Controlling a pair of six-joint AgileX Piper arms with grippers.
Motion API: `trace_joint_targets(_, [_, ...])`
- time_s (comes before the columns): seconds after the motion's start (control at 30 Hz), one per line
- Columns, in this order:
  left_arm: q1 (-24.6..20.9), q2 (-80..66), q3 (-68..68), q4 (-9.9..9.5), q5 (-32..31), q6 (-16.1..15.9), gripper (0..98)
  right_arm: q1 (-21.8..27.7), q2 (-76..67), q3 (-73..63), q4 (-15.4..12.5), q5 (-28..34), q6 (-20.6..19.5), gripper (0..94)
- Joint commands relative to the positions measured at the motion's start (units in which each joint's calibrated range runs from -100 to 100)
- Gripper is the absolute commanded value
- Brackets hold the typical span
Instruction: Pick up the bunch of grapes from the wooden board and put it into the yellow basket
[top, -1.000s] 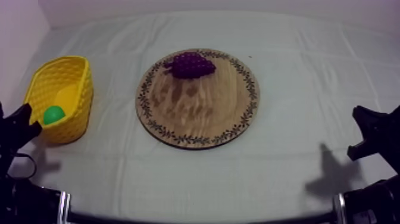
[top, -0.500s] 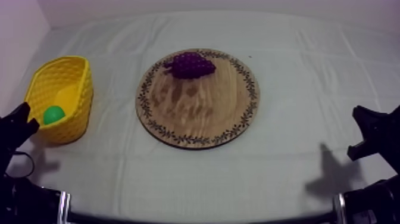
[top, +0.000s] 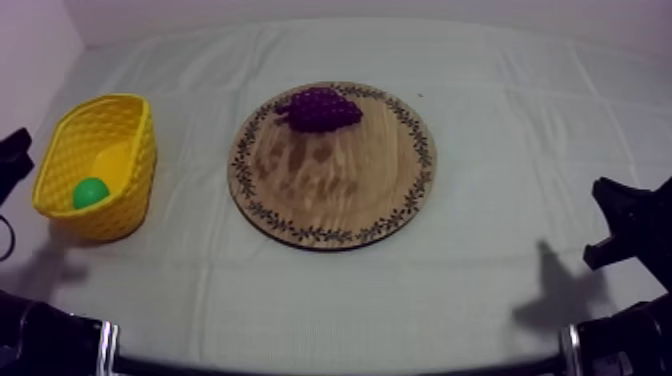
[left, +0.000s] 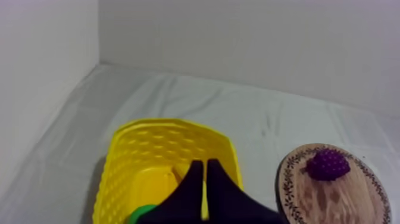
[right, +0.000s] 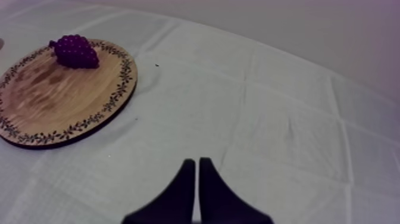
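The bunch of grapes (top: 319, 108) lies on the wooden board (top: 335, 200), at its far rim and a little toward the basket's side; nothing has hold of it. The left gripper (left: 205, 164) hangs over the yellow basket (top: 135, 150) with its fingers pressed together in a narrow wedge; the right gripper (right: 195, 162) is pressed together likewise, above bare cloth beside the board. The step in hand looks to be the reach; the left arm seems the handier one (the basket stands at its side). It should spread its fingers before coming down, then descend from above so they straddle the bunch rather than nudge it off the rim. Open cloth lies between board and basket, so the carry has free room on the counter; the basket's wall must be cleared, the room's side wall stands near, and a small green toy (top: 90, 192) takes up the basket's near end.
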Motion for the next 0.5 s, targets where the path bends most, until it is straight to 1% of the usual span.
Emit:
trace_joint_targets(0.0, [0.66, 4.51, -5.43, 0.0, 0.55, -0.44, 0.0, -0.02, -0.01, -0.03, 0.01, 0.0, -0.01, 0.4])
trace_joint_targets(0.1, [1.47, 9.15, -9.63, 0.23, 1.34, -1.49, 0.0, -0.02, -0.01, -0.03, 0.01, 0.0, -0.01, 0.4])
trace_joint_targets(0.27, [3.36, 17.52, -16.74, 1.69, 2.79, -4.44, 0.0, -0.02, -0.01, -0.03, 0.01, 0.0, -0.01, 0.4])
trace_joint_targets(0.47, [6.59, 28.05, -26.03, 2.51, 3.55, -5.86, 0.0, -0.02, -0.01, -0.03, 0.01, 0.0, -0.01, 0.4])
